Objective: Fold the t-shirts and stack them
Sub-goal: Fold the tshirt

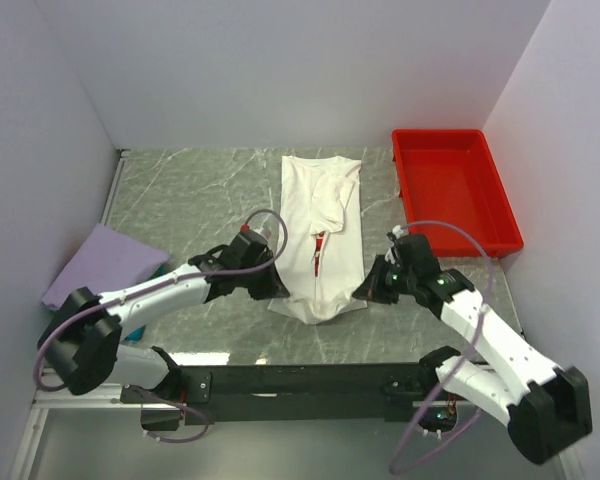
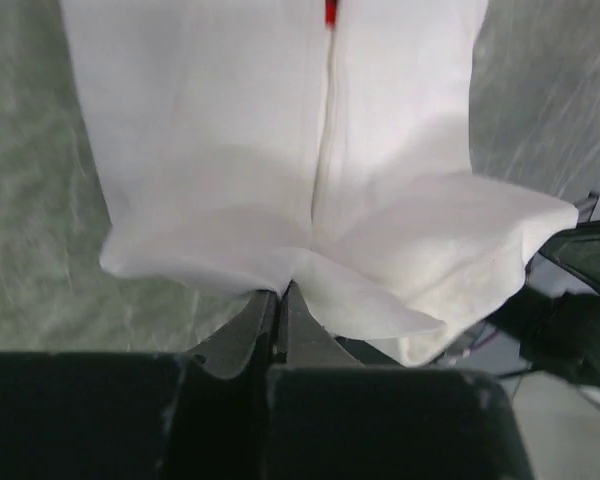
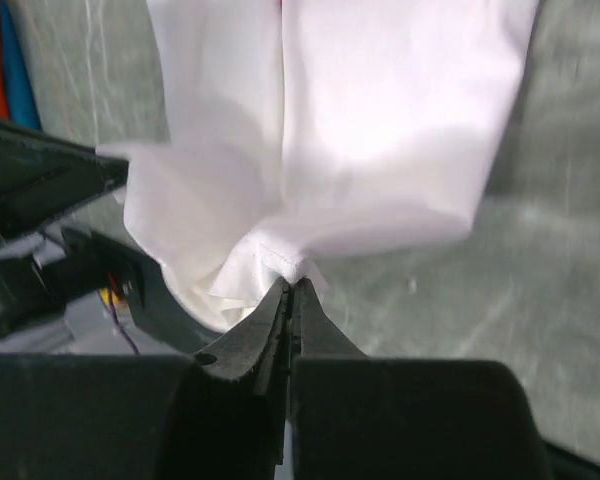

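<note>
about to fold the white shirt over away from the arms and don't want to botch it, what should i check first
1. left gripper shut on near hem of white t-shirt: ok
2. right gripper shut on the same hem, other corner: ok
3. every cloth layer caught in each grip: cannot tell
4. shirt's sides folded in, one narrow strip: ok
5. red tray lies apart from the shirt: ok

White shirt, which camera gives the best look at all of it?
The top view: it alone shows the whole white shirt, folded lengthwise. Each wrist view shows only its near hem, pinched by the left pincer or the right pincer.
</note>
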Controlling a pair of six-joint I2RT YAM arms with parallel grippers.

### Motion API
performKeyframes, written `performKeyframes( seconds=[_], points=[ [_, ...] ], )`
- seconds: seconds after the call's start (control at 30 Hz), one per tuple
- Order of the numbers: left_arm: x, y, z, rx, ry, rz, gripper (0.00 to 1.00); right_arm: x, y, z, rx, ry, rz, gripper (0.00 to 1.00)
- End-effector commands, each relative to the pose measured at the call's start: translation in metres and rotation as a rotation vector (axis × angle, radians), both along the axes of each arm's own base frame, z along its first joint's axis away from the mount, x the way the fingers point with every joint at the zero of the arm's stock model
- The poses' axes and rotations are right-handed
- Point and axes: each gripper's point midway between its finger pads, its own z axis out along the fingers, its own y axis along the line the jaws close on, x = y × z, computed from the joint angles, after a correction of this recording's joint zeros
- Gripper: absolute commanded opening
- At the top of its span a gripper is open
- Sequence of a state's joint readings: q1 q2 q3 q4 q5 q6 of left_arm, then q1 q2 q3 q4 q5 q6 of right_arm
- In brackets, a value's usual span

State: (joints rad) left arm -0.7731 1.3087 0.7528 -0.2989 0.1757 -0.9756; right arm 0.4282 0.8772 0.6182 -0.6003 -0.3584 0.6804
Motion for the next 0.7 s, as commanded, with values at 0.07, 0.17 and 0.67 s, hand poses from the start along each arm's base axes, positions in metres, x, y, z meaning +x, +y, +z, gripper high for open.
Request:
performKeyframes(
  seconds=[0.07, 0.17, 0.67],
  points=[
    [0.06, 0.002, 0.005, -0.007, -0.058, 0.096, 0.01, 0.078, 0.009, 0.021, 0.066, -0.143, -0.134, 0.0],
    [0.087, 0.002, 0.007, -0.03, -0.068, 0.146, 0.01, 0.112, 0.008, 0.017, 0.072, -0.15, -0.201, 0.0],
    [0.166, -0.012, 0.001, -0.068, -0.054, 0.234, 0.01, 0.194, -0.018, 0.0, 0.064, -0.118, -0.326, 0.0]
  ],
)
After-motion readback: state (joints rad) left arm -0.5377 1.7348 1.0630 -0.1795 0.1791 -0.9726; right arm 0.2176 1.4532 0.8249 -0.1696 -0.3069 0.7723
